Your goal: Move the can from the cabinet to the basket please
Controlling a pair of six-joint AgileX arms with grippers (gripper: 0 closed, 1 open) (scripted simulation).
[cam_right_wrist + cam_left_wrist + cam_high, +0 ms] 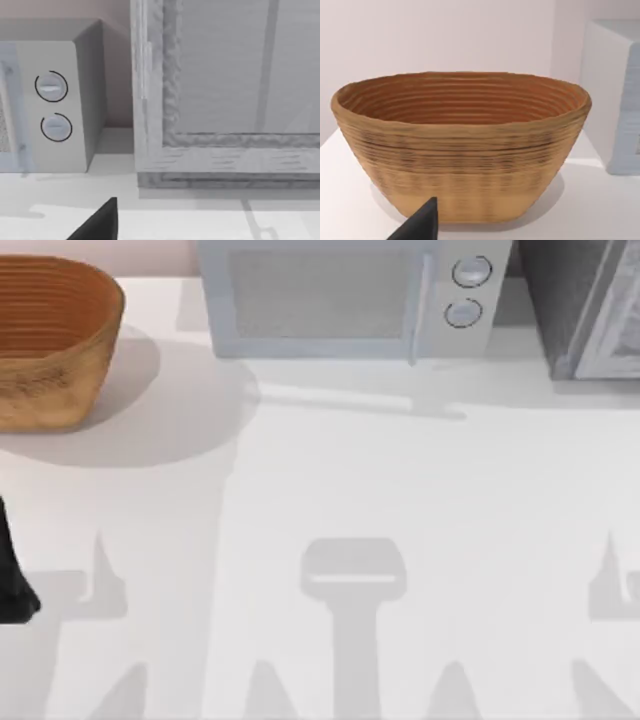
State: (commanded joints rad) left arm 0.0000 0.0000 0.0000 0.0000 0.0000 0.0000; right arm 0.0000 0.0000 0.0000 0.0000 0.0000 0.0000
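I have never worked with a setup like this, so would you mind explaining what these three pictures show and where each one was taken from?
This is a simulated two-armed AgileX robot at a white table. One picture looks down from above; the other two come from cameras on the wrists. At the table's back left stands a brown wicker basket, which the left wrist camera faces; nothing can be seen inside it. In the middle is a light grey microwave with two knobs, and at the back right a dark grey cabinet, whose door the right wrist camera faces. A dark tip of each claw shows at the wrist pictures' edge. Nothing is held.
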